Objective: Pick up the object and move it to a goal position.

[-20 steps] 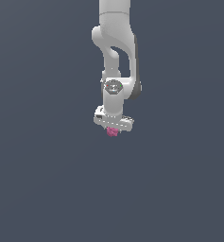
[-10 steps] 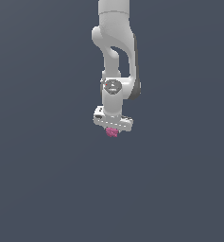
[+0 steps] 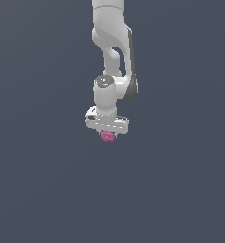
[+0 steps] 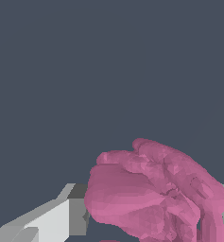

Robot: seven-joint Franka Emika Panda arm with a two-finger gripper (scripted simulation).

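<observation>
The object (image 3: 107, 136) is sitting directly beneath the gripper (image 3: 107, 134), lying between its fingers (image 4: 61, 217) and touching them.

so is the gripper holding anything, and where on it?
Yes: the gripper holds the pink object between its fingers, clamped at its sides.

A plain, featureless dark slate-grey backdrop (image 3: 38, 190) on every side, without any visible edge.

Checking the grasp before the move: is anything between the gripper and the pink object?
Nothing visible. The pink object sits directly under the gripper, between its fingers; only plain grey background surrounds them, and no goal marker shows.
</observation>
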